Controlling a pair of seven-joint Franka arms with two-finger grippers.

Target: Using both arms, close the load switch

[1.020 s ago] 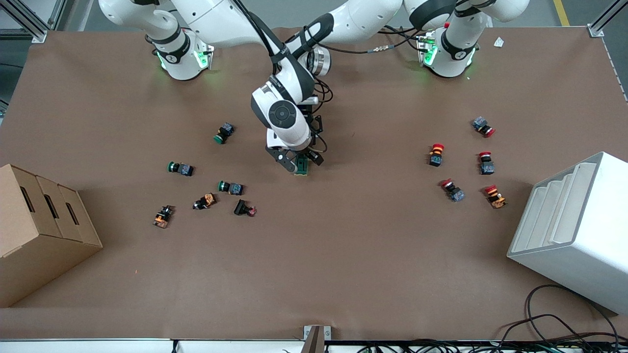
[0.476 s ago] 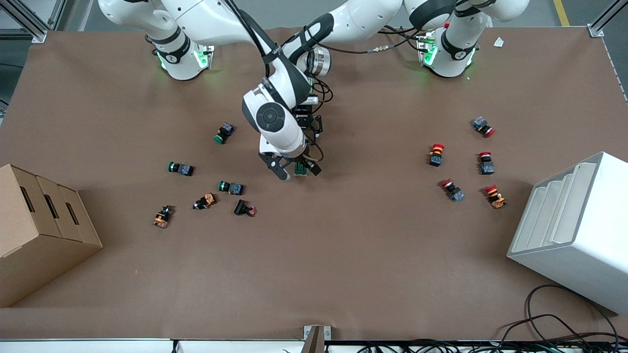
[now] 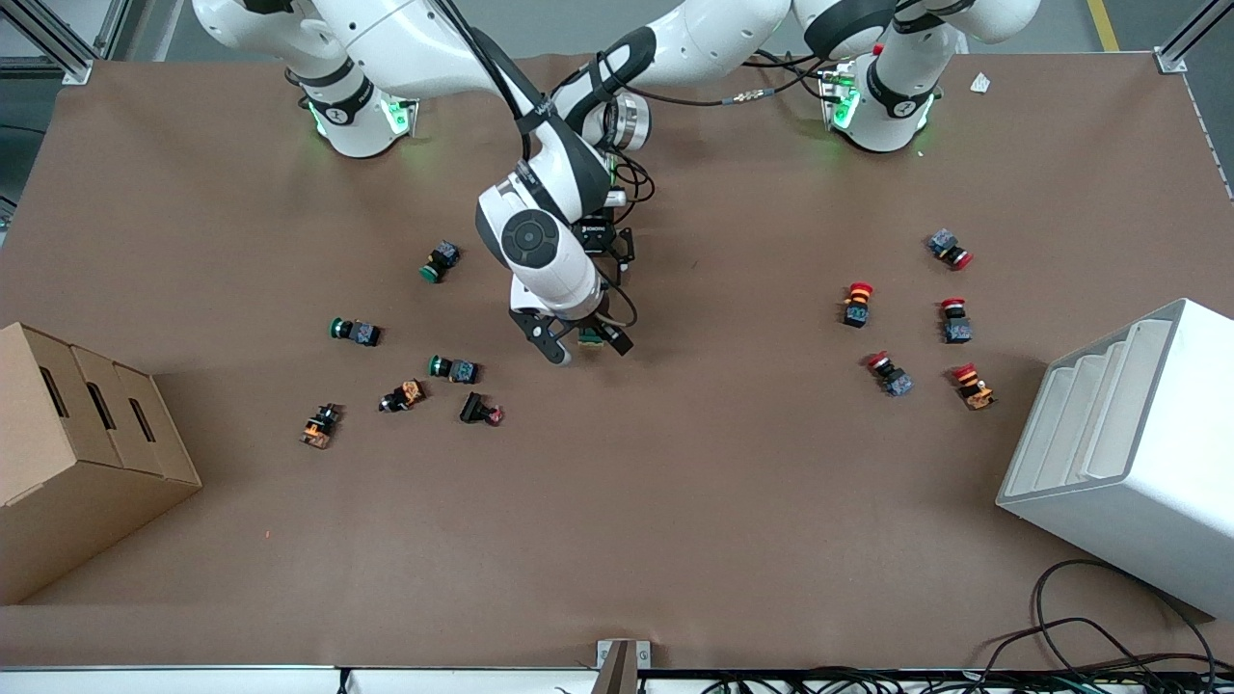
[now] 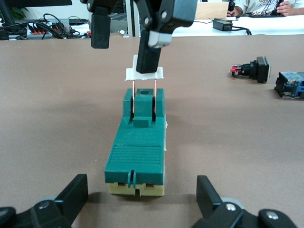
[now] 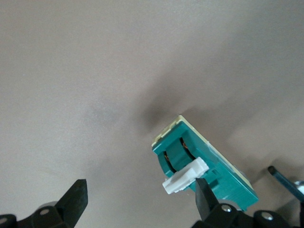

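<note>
The load switch (image 3: 590, 336), a dark green block on a cream base, lies mid-table and is mostly covered by the right arm's hand. In the left wrist view the load switch (image 4: 137, 148) has its white toggle (image 4: 145, 73) raised on two copper blades. My right gripper (image 3: 584, 345) is open over the toggle end, and one finger (image 4: 149, 50) touches the toggle. In the right wrist view the toggle (image 5: 185, 176) sits against one finger (image 5: 207, 197). My left gripper (image 4: 140, 199) is open, low at the switch's other end, its fingers wide apart and clear of the block.
Green and orange push buttons (image 3: 453, 368) lie toward the right arm's end, by a cardboard box (image 3: 77, 453). Red push buttons (image 3: 856, 304) lie toward the left arm's end, by a white rack (image 3: 1128, 453). A black button (image 4: 251, 70) lies beside the switch.
My right gripper has shifted a little toward the front camera over the switch and now covers more of it. The switch and the left arm have not visibly moved.
</note>
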